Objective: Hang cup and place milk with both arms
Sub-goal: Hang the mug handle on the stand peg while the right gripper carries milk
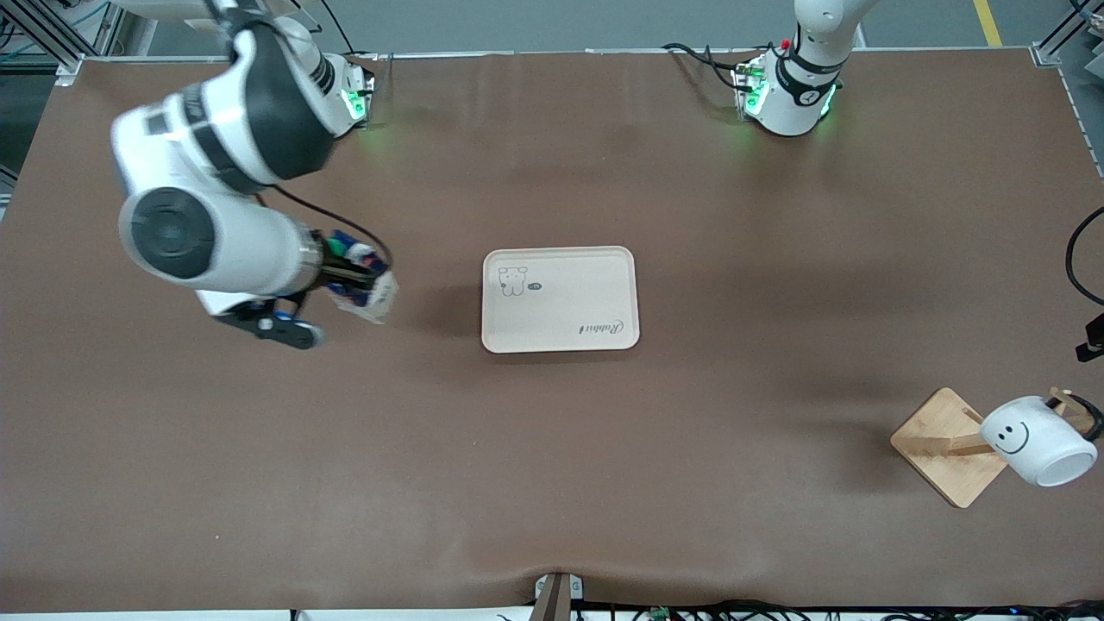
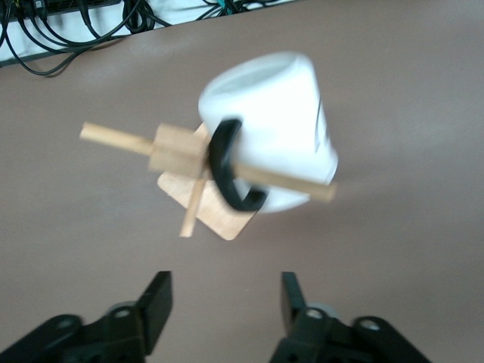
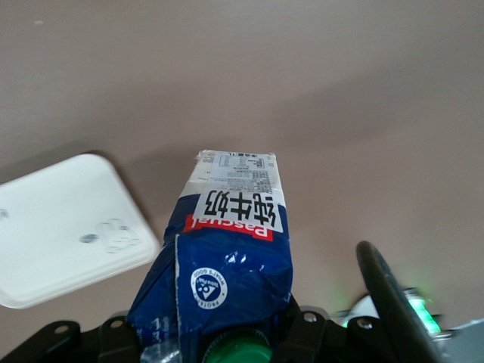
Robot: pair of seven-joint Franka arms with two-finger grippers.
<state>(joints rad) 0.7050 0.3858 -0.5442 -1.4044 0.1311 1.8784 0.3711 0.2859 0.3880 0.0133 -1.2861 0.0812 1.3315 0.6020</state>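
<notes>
Cup (image 1: 1035, 440) hung on the wooden rack (image 1: 949, 447) — left tool (image 2: 227, 302) open, empty. Right tool (image 1: 345, 276) gripped the milk (image 1: 362, 285) above the tabletop (image 1: 552, 474) — tray (image 1: 561, 336) not yet reached.

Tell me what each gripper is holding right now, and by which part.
The right gripper grips the milk carton at its capped top end. The left gripper is open and holds nothing; the cup hangs on the wooden rack.

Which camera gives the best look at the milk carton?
The right wrist view: the milk carton fills it, label and green cap plain, clamped in the right gripper. The front view shows it small, half hidden by the arm. The left wrist view shows none of it.
</notes>
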